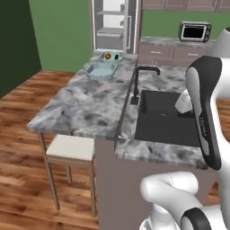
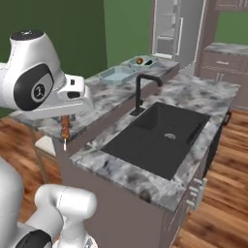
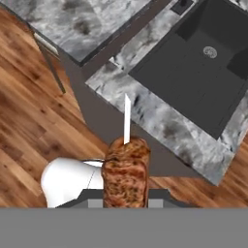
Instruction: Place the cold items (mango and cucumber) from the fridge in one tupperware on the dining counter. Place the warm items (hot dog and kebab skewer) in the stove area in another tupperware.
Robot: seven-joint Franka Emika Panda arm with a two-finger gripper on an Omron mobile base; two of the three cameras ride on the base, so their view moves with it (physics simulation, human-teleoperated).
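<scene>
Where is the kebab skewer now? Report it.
The kebab skewer hangs in the shut pincer, above the near corner of the sink counter.

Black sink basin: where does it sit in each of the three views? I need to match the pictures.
Left base view: the black rectangular sink basin lies right of centre, its right end behind the arm.
Right base view: it lies in the middle, running toward the right.
Hand view: it takes up the upper right.
Shared landmark: the grey marbled worktop framing the basin.

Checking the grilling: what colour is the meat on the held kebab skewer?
Mottled brown with dark charred patches on the kebab skewer, clearest in the hand view.
</scene>
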